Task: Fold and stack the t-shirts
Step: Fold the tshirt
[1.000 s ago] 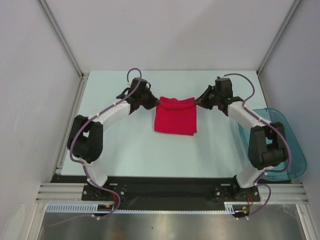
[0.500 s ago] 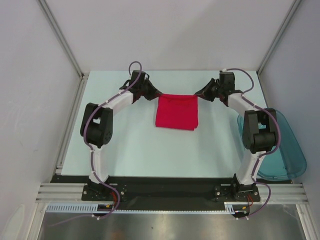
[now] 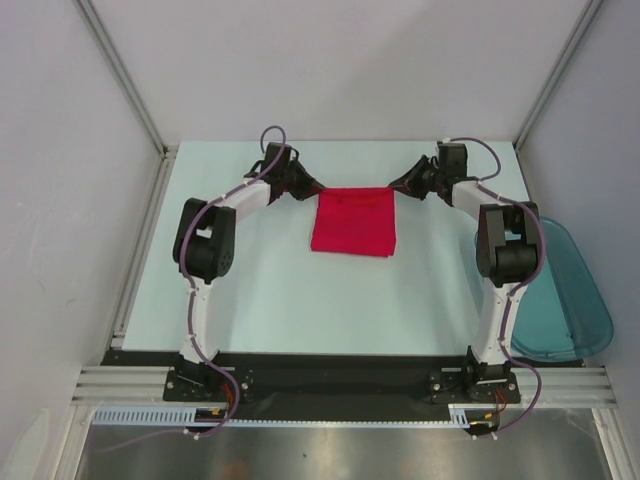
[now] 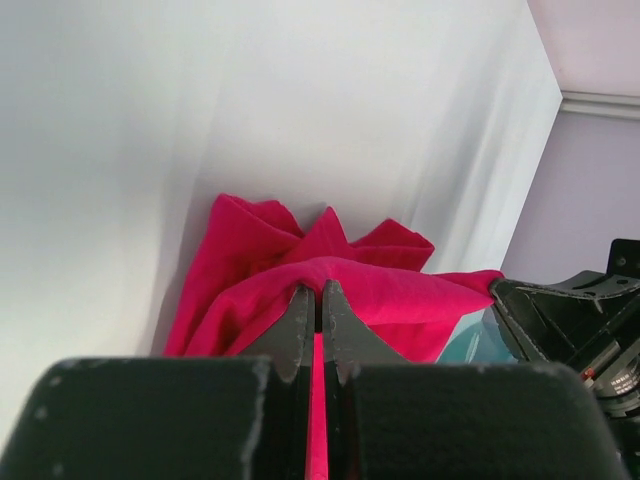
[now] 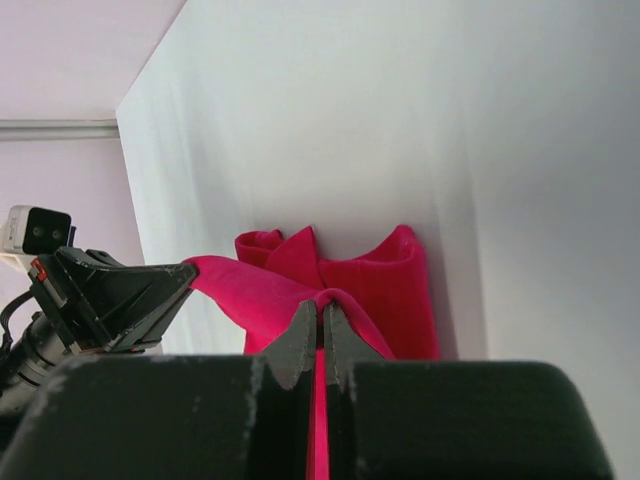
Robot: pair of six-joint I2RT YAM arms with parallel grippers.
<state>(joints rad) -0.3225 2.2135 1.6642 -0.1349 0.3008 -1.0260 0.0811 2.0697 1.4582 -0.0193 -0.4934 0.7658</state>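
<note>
Starting at the near edge: two arm bases, the left base [image 3: 205,375] and right base [image 3: 480,375], bolted to a black mounting rail [image 3: 330,372] at the front of the table [image 3: 265,295]. Item, right of the right arm: one translucent teal bin [image 3: 562,300], lying at the right-hand edge of the table, well apart from the cloth. Item, middle of the table toward the far half: one bright red t-shirt [image 3: 353,225], folded into a compact rectangle, no print showing, its near edge resting flat on the pale surface. Item, far left corner of the cloth: left end effector [image 3: 304,187], clenched on the t-shirt; the left wrist view shows the two fingers [image 4: 297,325] pressed together with a thin strip of red fabric pinched between them and bunched folds of cloth just beyond. Item, far right corner of the cloth: right end effector [image 3: 401,186], likewise clenched on the t-shirt; the right wrist view shows red fabric caught in the narrow slit between its closed fingers [image 5: 340,335]. Far edge of the t-shirt runs straight between the two grasp points. Both arms reach forward and bend inward, facing each other across the cloth. Beyond: bare table up to the pale back wall.
</note>
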